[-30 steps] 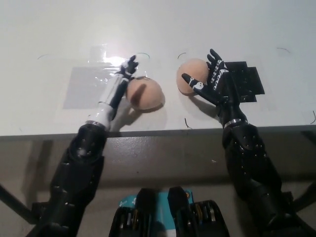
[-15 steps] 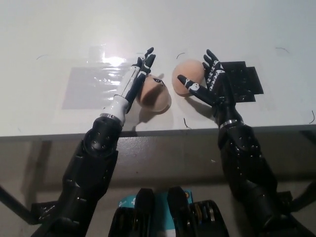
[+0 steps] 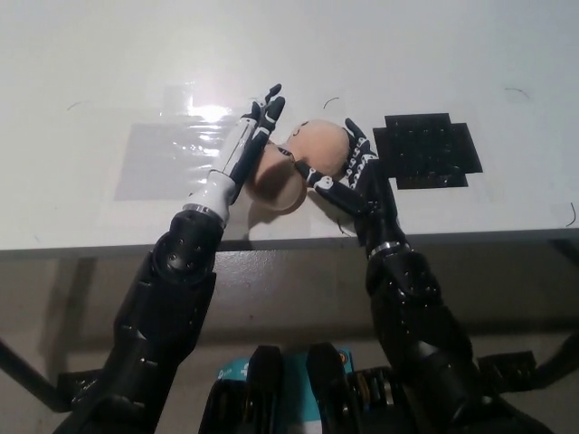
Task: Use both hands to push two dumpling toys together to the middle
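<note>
round smooth dumpling toys (image 3: 298, 163) touching, white table (image 3: 90, 54)

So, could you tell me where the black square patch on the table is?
In the head view, the black square patch lies right of centre on the white table, just right of the black right robot hand.

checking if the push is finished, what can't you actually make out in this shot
Head view only:
- Whether the two dumpling toys touch: the right dumpling overlaps the left dumpling from this angle.
- The right dumpling's far side, hidden behind the right hand.
- The left dumpling's left edge, covered by the left hand.
- The small dark marks on the table, too small to read.
</note>
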